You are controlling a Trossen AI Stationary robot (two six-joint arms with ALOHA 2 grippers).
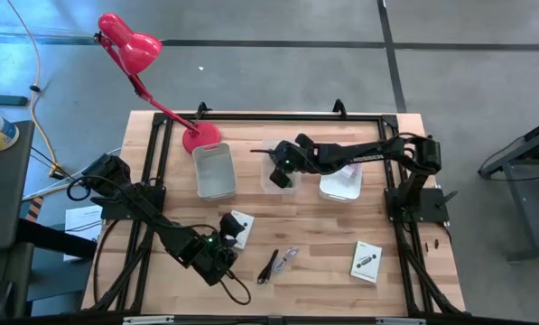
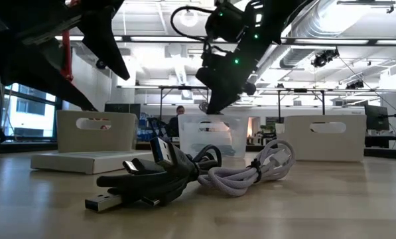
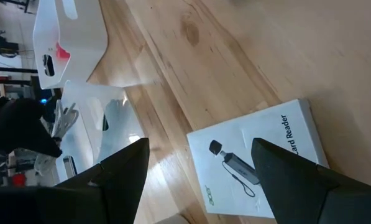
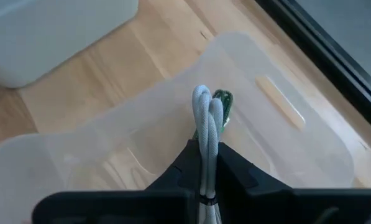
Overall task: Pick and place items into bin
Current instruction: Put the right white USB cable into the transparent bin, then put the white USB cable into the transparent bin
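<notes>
My right gripper (image 4: 205, 149) is shut on a bundled pale cable (image 4: 205, 118) over the clear bin (image 1: 281, 177) (image 4: 278, 124) at the table's middle back. My left gripper (image 3: 201, 146) is open near the front left. Its fingers stand on either side of one corner of a white printed card box (image 3: 260, 165) (image 1: 240, 226), which lies flat on the table, and do not touch it. A black cable (image 1: 268, 267) (image 2: 144, 182), a second pale cable (image 1: 289, 257) (image 2: 251, 169) and another white card box (image 1: 367, 262) lie near the front edge. My right gripper pinches the pale cable's folded loop (image 4: 204, 134) between its two fingers, along the cable's length. The bend of the loop and a small green bit (image 4: 223, 102) stick out past the fingertips. The fingers slant down over the clear bin, and the cable is clear of it.
A white bin (image 1: 215, 170) stands left of the clear bin and another white bin (image 1: 341, 182) right of it. A red desk lamp (image 1: 152, 72) stands at the back left corner. Bare wood lies between the bins and the front items.
</notes>
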